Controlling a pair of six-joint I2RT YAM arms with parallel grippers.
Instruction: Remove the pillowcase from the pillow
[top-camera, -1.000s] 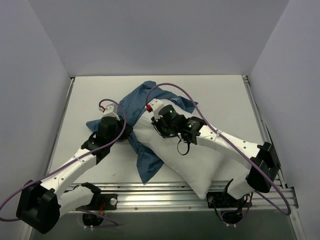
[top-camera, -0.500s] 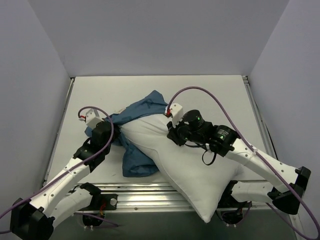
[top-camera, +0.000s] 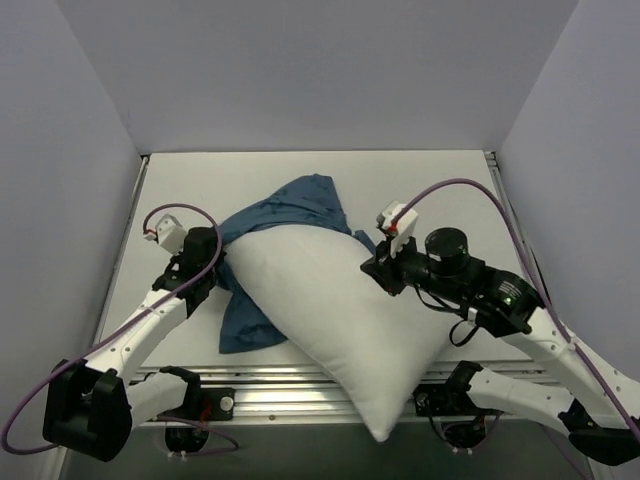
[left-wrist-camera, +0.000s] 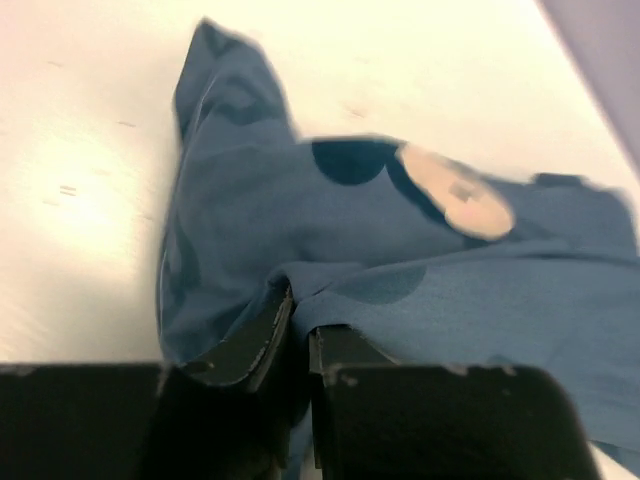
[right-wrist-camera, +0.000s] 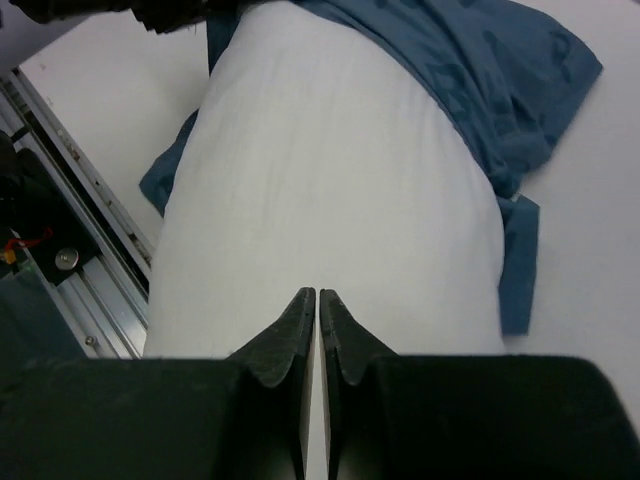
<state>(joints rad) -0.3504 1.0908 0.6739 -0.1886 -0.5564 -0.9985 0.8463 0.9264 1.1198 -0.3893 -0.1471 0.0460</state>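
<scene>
L pincer (left-wrist-camera: 298, 308) nips pillowcase (left-wrist-camera: 420, 285), R pincer (right-wrist-camera: 318, 294) shut on nothing, above pillow (right-wrist-camera: 330, 170); its long axis diag, far-L to near-R.

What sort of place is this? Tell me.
Probably a robot test cell: plain pale walls box in a white table with an aluminium rail along its near edge, holding a plump white pillow and blue printed fabric pillowcase.

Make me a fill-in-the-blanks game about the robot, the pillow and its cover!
1. The left fingers are pinched shut on the ____ pillowcase.
2. The right fingers are shut on nothing, above the plain ____ pillow.
3. Most of the pillow lies ____ of the pillowcase.

Missing words: blue; white; out
</scene>
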